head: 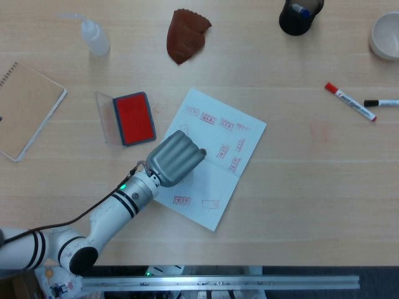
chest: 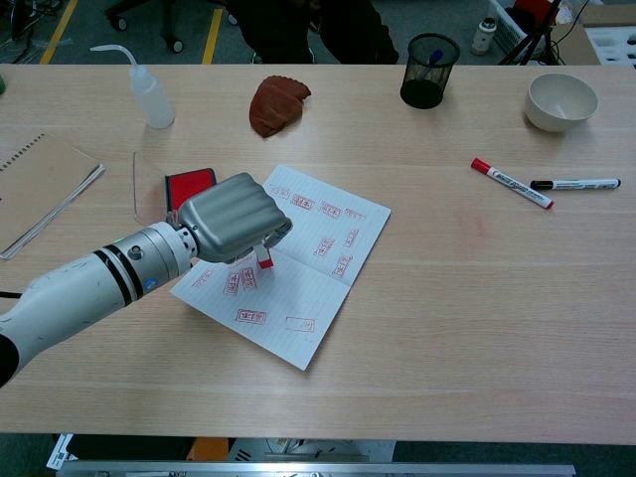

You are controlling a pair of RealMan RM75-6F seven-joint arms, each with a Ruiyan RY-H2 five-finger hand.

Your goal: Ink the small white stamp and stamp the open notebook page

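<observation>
- Left hand point(chest: 234, 219) hovering over the left half of the open notebook page point(chest: 328, 288), fingers curled down and clamped on the small white stamp point(chest: 262, 255); also showing at frame centre in the head view point(head: 176, 160).
- Small white stamp poking out beneath the fingers in the chest view, its red end pointing down at the paper; contact with the page impossible to tell. Hidden under the hand in the head view.
- Open notebook page lying tilted at the middle of the table point(chest: 477, 328), carrying several red rectangular stamp marks point(chest: 325, 245) near its upper and lower left parts.
- Red ink pad point(head: 133, 118) sitting open just left of the page, its clear lid point(head: 103, 117) standing at its left edge; partly hidden behind the hand in the chest view.
- Right hand showing in neither view.
- Spiral notebook with a tan cover point(head: 25, 109) lying at the left edge of the frame, well apart from the page.
- Clear squeeze bottle point(head: 93, 34) standing at upper left.
- Brown crumpled cloth point(head: 186, 34) resting at upper centre.
- Black mesh pen cup point(chest: 428, 72) standing to the right of the cloth, holding a blue-capped pen in the head view.
- White bowl point(chest: 561, 100) sitting at upper right.
- Red-capped marker point(chest: 511, 183) and black-capped marker point(chest: 575, 184) lying near each other at right, below the bowl.
</observation>
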